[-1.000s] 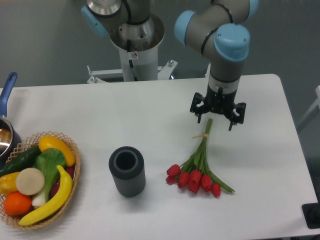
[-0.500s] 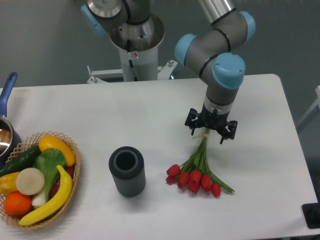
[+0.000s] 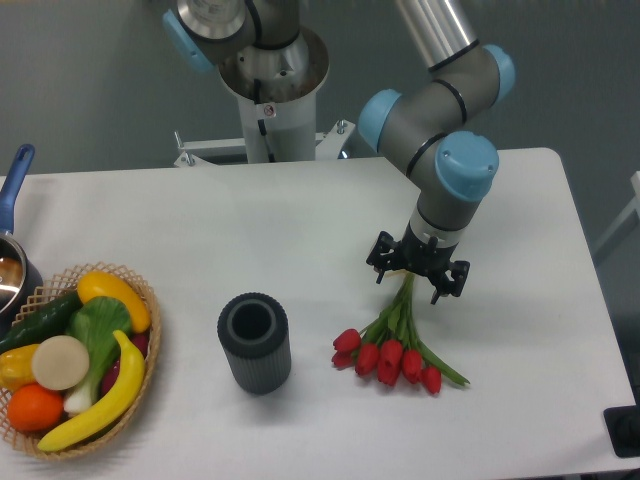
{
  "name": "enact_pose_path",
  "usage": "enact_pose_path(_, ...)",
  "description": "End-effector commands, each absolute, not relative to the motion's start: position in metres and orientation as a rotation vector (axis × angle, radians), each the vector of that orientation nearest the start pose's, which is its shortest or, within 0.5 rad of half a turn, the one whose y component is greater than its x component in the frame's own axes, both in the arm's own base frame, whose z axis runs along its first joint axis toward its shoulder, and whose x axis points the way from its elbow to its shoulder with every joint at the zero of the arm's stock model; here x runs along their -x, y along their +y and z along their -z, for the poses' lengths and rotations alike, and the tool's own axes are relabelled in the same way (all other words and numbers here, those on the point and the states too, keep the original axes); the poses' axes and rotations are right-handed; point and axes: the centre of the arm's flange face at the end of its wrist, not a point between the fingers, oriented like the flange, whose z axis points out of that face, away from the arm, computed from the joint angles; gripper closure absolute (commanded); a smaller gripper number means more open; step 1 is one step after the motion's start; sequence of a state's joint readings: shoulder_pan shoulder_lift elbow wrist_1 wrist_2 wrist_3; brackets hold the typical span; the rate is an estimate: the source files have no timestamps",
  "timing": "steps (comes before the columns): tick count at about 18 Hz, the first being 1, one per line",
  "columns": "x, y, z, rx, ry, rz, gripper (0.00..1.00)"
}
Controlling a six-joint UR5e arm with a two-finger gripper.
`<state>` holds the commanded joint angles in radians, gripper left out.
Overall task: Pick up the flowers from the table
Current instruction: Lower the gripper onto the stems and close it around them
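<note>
Legible text, labels, brands, numbers: none. Small sticker on robot base column [image 3: 268,110], at 12 o'clock, too small to read.

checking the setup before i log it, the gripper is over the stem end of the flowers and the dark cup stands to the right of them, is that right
Not quite. The camera view shows the dark cup standing to the left of the flowers, between them and the basket. The rest holds: the gripper is over the stem end of the flowers.

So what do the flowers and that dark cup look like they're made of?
The flowers: probably artificial, plastic or fabric; the buds are uniformly red and the stems stiff. The dark cup: matte grey, ribbed sides, likely plastic or rubber, though the view can't settle it.
</note>
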<state>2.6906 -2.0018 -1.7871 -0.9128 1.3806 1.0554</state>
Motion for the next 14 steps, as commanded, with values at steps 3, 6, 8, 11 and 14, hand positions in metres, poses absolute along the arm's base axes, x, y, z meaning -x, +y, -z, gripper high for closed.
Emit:
enact_pose_path(3,0.47,0.397,-0.207,2.963,-0.095,0.108,0.0)
enact_pose_path(6,0.472,0.396,-0.2,2.966,-0.099,0.118,0.0)
enact_pose_path(8,0.47,0.397,-0.194,2.97,-0.098,0.136,0.0)
enact_pose_path(11,0.469,0.396,-0.189,2.972,-0.104,0.15,0.0)
enact_pose_path(14,0.469,0.396,-0.189,2.973,-0.107,0.152,0.0)
